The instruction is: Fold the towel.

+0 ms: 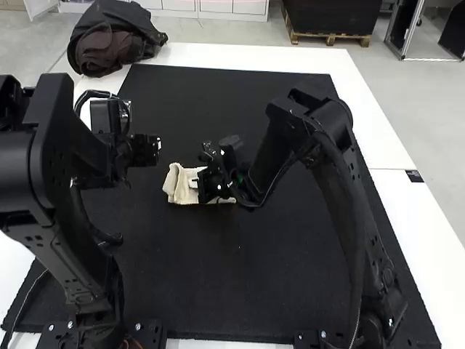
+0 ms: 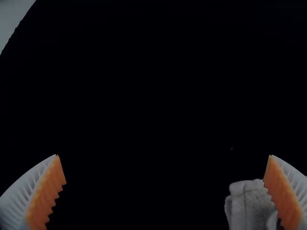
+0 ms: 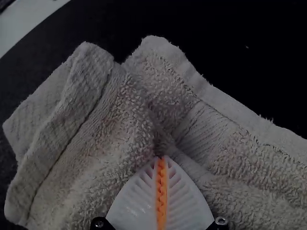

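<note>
The cream towel (image 1: pixel 176 183) lies in a small folded, rumpled bundle near the middle of the black mat. My right gripper (image 1: pixel 202 186) is over it in the high view; in the right wrist view that gripper (image 3: pixel 161 159) has its fingertips together at a crease of the towel (image 3: pixel 110 139). Whether cloth is pinched between them cannot be made out. My left gripper (image 1: pixel 156 147) is up and to the left of the towel in the high view. Seen from its wrist, the left gripper (image 2: pixel 164 155) stands wide open, with a towel edge (image 2: pixel 252 203) beside one finger.
A black mat (image 1: pixel 218 276) covers most of the white table (image 1: pixel 392 156). A dark bundle of fabric (image 1: pixel 116 43) lies at the table's far left corner. The left arm stands over the mat's left side, the right arm over its right side.
</note>
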Motion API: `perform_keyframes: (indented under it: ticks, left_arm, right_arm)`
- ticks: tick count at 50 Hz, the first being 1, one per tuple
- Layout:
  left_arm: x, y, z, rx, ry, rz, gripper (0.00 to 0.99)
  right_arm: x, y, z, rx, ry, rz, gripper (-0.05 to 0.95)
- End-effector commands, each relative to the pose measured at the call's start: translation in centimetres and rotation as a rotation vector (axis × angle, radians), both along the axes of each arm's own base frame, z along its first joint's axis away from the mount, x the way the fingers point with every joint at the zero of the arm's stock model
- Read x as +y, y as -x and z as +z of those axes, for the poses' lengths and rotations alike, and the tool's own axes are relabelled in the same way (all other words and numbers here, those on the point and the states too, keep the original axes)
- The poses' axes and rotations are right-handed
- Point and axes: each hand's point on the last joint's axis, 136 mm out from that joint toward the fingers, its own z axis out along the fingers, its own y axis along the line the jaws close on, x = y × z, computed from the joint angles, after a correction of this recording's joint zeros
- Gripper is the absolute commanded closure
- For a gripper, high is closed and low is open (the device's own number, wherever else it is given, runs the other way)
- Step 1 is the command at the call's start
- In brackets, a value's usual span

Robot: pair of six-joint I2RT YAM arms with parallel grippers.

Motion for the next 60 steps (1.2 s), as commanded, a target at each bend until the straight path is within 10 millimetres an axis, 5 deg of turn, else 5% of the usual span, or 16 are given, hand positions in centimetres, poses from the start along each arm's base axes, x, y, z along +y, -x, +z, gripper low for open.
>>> perform_keyframes:
  ticks: [1, 16, 24, 33, 43, 50, 60]
  left_arm:
    - [0.1, -0.5, 1.0, -0.029, 0.011, -0.001, 0.026]
    - [0.3, -2.1, 5.3, -0.087, 0.0, -0.004, 0.026]
    - [-0.1, -3.2, 10.0, -0.144, -0.008, -0.019, 0.026]
    - [-3.4, -3.5, 17.5, -0.255, 0.012, -0.087, 0.026]
    - [-8.5, -1.4, 25.5, -0.397, 0.065, -0.166, 0.026]
    - [-8.3, 0.8, 28.2, -0.455, 0.094, -0.162, 0.026]
    - [-9.2, 5.9, 32.9, -0.605, 0.108, -0.206, 0.026]
  right_arm:
    - [0.1, 0.8, -0.2, 0.009, -0.004, 0.013, 0.92]
    - [-2.2, -3.4, 12.1, -0.097, -0.145, -0.075, 0.92]
    - [-6.2, -5.7, 21.6, -0.184, -0.239, -0.155, 0.92]
    - [-12.3, -6.0, 33.2, -0.3, -0.344, -0.245, 0.92]
    - [-22.2, -2.8, 44.5, -0.438, -0.497, -0.369, 0.92]
    - [-27.8, 0.7, 48.5, -0.536, -0.553, -0.441, 0.92]
    - [-33.6, 9.7, 51.9, -0.674, -0.657, -0.501, 0.92]
